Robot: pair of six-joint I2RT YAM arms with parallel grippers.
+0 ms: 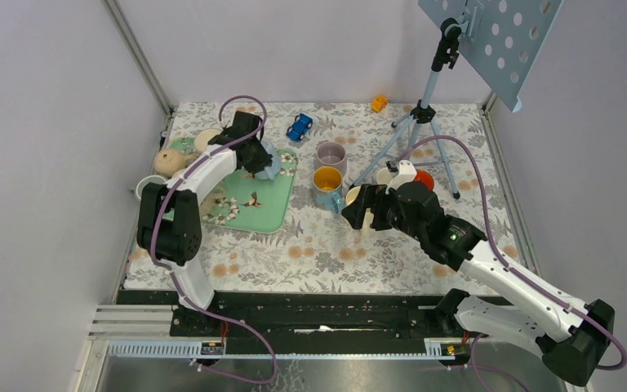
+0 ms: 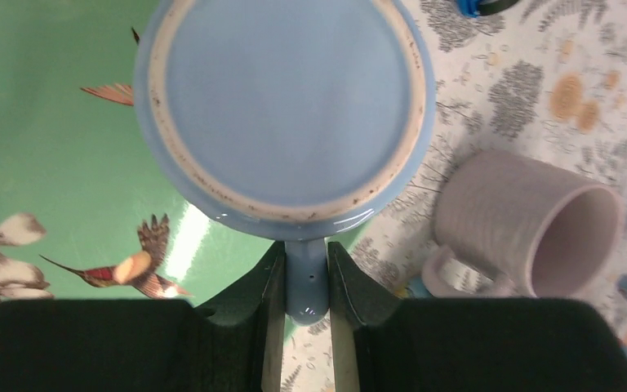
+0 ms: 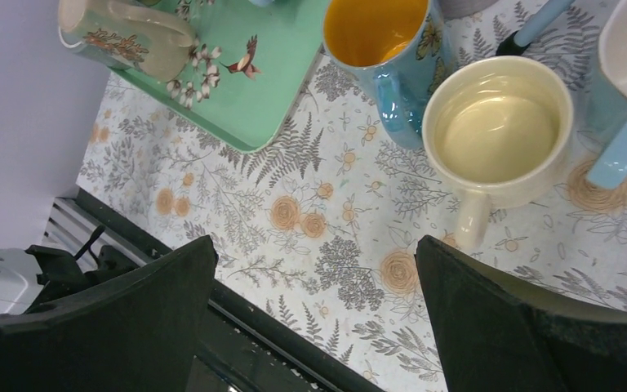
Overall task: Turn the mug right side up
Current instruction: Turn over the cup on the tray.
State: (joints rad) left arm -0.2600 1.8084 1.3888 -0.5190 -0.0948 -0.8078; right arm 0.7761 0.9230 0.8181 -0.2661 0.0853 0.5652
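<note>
A light blue mug [image 2: 286, 106] is bottom up, its unglazed base ring facing the left wrist camera, over the right corner of the green bird-print tray [image 2: 49, 163]. My left gripper [image 2: 305, 261] is shut on the mug's handle, one finger on each side. In the top view the left gripper [image 1: 260, 155] and the mug [image 1: 271, 166] are at the tray's far right corner. I cannot tell whether the mug rests on the tray or hangs just above it. My right gripper [image 3: 314, 269] is open and empty, above the floral cloth near a cream mug [image 3: 498, 131]; in the top view the right gripper [image 1: 357, 206] is mid-table.
A grey mug [image 2: 531, 229] stands just right of the held mug. A blue mug with a yellow inside [image 3: 375, 33] and a blue-handled mug [image 3: 620, 151] flank the cream one. A floral mug [image 3: 122, 33] lies on the tray. A tripod [image 1: 420, 122], toy car [image 1: 299, 126] and orange brick [image 1: 380, 103] stand at the back.
</note>
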